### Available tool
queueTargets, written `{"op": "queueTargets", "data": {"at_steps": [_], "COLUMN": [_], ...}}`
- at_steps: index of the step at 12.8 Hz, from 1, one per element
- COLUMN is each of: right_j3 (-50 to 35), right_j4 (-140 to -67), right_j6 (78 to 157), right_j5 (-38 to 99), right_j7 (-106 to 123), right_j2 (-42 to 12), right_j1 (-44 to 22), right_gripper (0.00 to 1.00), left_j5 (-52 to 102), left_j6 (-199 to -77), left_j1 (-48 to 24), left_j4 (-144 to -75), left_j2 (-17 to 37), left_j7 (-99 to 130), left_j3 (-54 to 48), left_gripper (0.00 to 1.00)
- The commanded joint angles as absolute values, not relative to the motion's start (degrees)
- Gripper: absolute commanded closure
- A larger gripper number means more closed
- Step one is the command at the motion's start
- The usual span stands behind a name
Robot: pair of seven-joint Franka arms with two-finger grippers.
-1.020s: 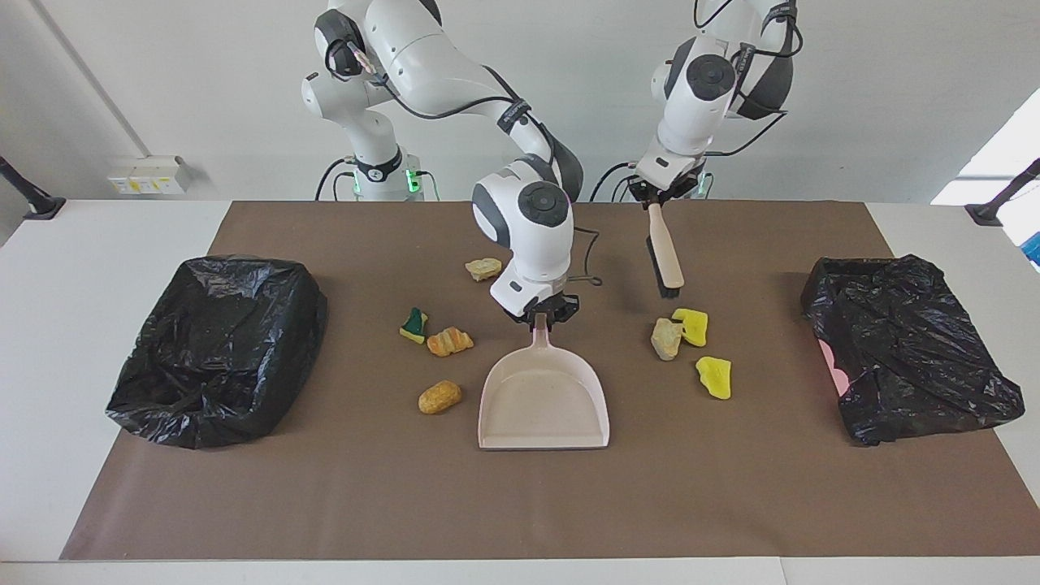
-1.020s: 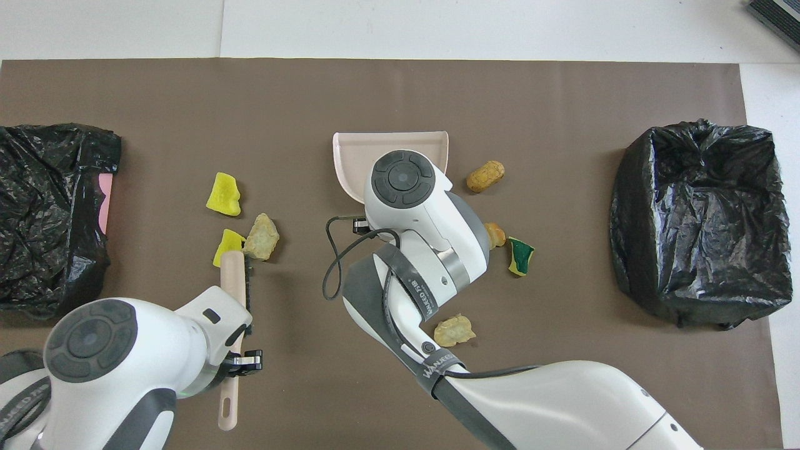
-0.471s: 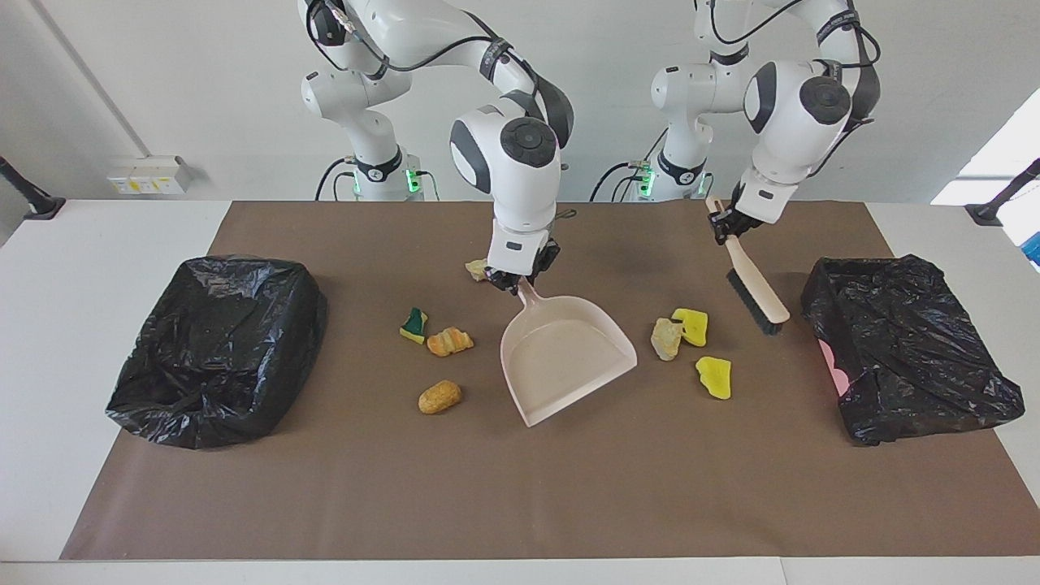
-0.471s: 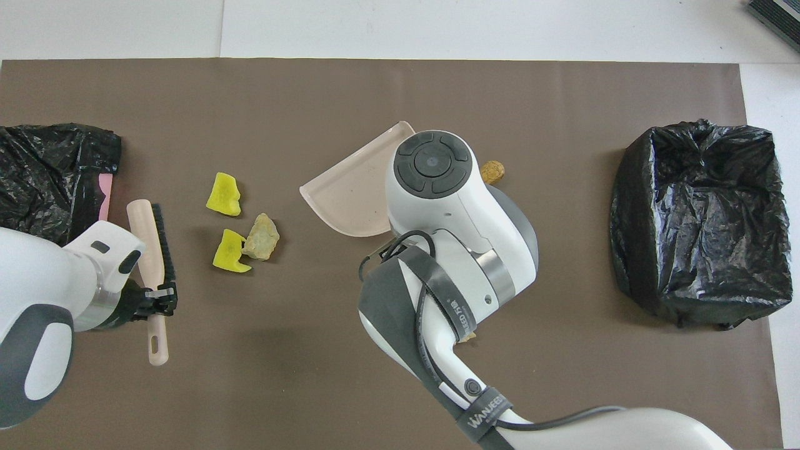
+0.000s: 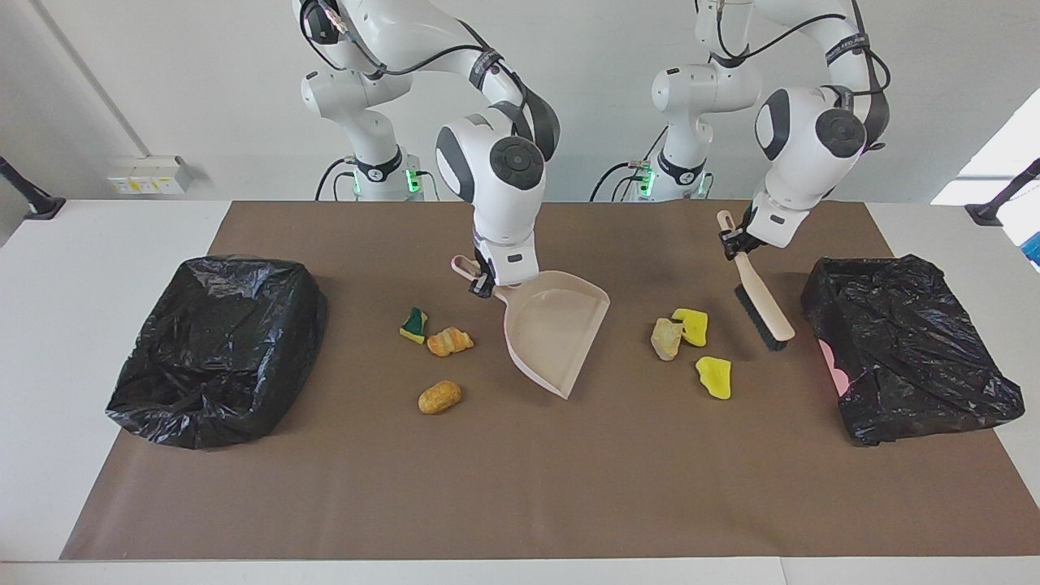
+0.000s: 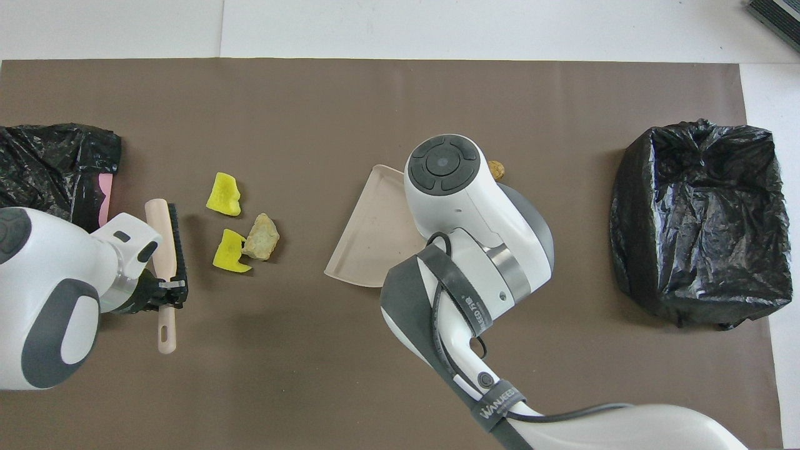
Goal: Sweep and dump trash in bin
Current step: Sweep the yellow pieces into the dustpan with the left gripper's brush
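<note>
This is looking like a robotics lab, not a home. 2 white robot arms (image 5: 496, 162) are standing on bases at the edge of a white table (image 5: 65, 276), with cables hanging along them and green lights glowing at the bases. A plain brown mat (image 5: 520, 487) is covering the table, 2 bins lined with black bags (image 5: 215, 349) are sitting on it, and a bare white wall (image 5: 203, 81) is carrying a socket box (image 5: 146, 175).

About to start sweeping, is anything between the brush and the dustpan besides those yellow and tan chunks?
Nothing visible: only the chunks lie on the mat between the brush and dustpan.
</note>
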State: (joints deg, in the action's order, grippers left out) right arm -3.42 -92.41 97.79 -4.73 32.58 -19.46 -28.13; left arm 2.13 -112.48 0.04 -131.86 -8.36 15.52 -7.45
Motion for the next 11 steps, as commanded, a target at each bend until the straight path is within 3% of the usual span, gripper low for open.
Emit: {"op": "queueTargets", "data": {"at_steps": [1, 6, 11], "right_j3": [-4.04, -4.04, -4.04], "right_j4": [-101.59, -106.69, -106.96], "right_j6": [102.55, 109.67, 112.94], "right_j5": [-8.34, -10.72, -10.81], "right_j7": [39.44, 42.80, 42.80], "right_j2": [-14.76, -14.94, -16.44], "right_j1": [-28.03, -29.80, -30.41], "right_gripper": [1.00, 1.00, 1.00], "left_j5": [1.05, 1.05, 2.02], "left_j6": [-115.58, -121.19, -125.33], "left_j1": [-2.98, -9.20, -18.17], "left_j4": [-134.21, -135.44, -134.56], "left_j2": [-7.65, -5.29, -2.99], "left_j7": [15.91, 21.77, 27.15], "left_j3": [-7.12, -7.21, -7.47], "left_gripper": [1.00, 1.00, 1.00]}}
